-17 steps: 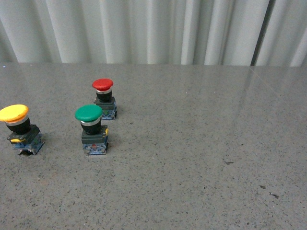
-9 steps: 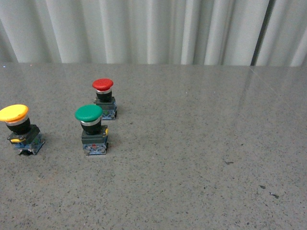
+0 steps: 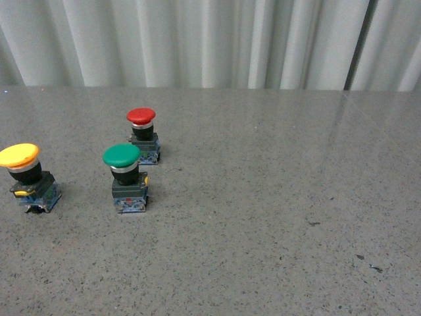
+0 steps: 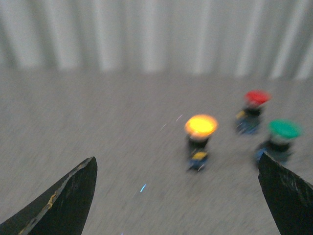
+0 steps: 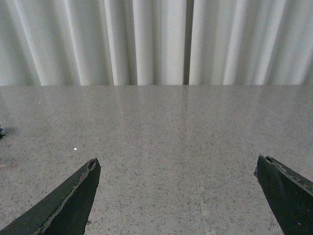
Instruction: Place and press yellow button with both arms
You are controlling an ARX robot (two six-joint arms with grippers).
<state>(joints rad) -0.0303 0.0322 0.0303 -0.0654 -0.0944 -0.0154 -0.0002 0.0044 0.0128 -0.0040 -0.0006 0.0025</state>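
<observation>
Currently the small yellow mushroom-capped push-button (image 3: 26,176) stands upright on the speckled grey stone-look table (image 3: 263,197), close to the left edge of the front view and on the robot's left side. It has a silver collar, a black body and a bluish base with a yellow tab, and nothing touches it. To its right, nearer the middle of the table, stands a green-capped push-button (image 3: 125,178) of the same build. A red-capped push-button (image 3: 143,135) stands just behind the green one, farther from the robot. All 3 buttons are upright and apart from each other. A white pleated curtain (image 3: 197,39) hangs behind the table's far edge.

The left wrist view is blurred. It shows the left gripper (image 4: 176,157) with its 2 flat black fingers (image 4: 68,200) spread wide apart and holding nothing. The yellow button (image 4: 200,139) lies ahead of the fingertips, in line with the gap between them and well clear of both. The red button (image 4: 253,110) and the green button (image 4: 281,142) also show in this view, off to one side of the yellow one.

The right gripper (image 5: 177,159) likewise has its 2 black fingers (image 5: 68,205) set wide apart with nothing between them. It faces bare table and the curtain.
</observation>
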